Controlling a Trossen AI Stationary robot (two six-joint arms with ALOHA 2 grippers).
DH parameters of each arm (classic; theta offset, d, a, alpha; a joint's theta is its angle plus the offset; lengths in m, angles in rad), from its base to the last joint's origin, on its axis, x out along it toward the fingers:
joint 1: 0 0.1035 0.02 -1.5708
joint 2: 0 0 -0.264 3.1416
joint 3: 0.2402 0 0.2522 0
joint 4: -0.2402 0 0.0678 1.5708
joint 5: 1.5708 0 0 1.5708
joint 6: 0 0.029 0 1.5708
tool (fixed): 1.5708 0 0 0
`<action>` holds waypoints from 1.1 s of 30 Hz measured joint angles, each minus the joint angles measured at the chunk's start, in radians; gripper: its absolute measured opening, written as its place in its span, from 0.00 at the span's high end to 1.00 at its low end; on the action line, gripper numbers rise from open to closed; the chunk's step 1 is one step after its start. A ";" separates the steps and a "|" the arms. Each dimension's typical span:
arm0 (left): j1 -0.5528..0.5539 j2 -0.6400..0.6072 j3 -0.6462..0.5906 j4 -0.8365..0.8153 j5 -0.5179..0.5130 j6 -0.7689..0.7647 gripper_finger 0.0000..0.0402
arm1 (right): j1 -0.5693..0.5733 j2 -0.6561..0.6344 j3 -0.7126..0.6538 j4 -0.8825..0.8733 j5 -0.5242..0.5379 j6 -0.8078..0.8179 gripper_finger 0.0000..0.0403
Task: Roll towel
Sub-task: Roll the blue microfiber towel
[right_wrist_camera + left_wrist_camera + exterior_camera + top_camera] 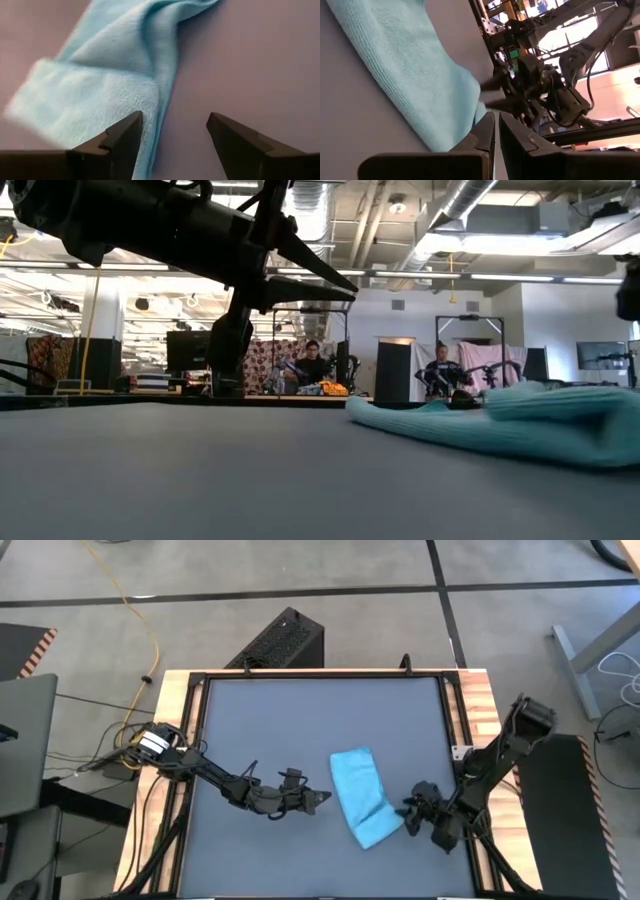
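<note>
The sky-blue towel (pixel 360 795) lies on the dark grey tabletop (pixel 270 730) right of the middle, as a narrow folded strip slanting from far to near. Its near end (pixel 50 90) is turned over into a thicker fold, which also shows in the low view (pixel 560 405). My left gripper (pixel 322 798) is shut, raised above the table just left of the towel and pointing at it; the left wrist view (pixel 496 125) shows the towel (pixel 410 65) ahead of it. My right gripper (pixel 410 812) is open at the towel's near right edge, pointing at it (pixel 175 125). My right gripper has one finger (pixel 125 135) over the towel's long edge (pixel 155 100) near its folded end, and the other finger over bare table. Whether that finger touches the cloth I cannot tell. The towel lies on the table.
A black frame and wooden rails (pixel 478 700) border the tabletop. A black box (pixel 280 640) stands beyond the far edge. People (pixel 312 360) sit in the room behind the table. There is bare tabletop to the far and left sides of the towel.
</note>
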 joint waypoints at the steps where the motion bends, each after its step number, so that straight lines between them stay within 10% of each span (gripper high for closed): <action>1: 0.000 0.000 0.000 0.000 -0.001 0.000 0.97 | -0.006 -0.025 -0.001 -0.036 -0.005 -0.010 0.36; 15: 0.000 0.000 0.000 0.000 -0.034 0.021 0.97 | 0.095 -0.014 0.005 0.095 -0.106 0.056 0.37; 33: 0.000 0.000 0.000 0.008 -0.049 0.043 0.97 | 0.119 -0.216 0.003 -0.288 -0.041 0.189 0.37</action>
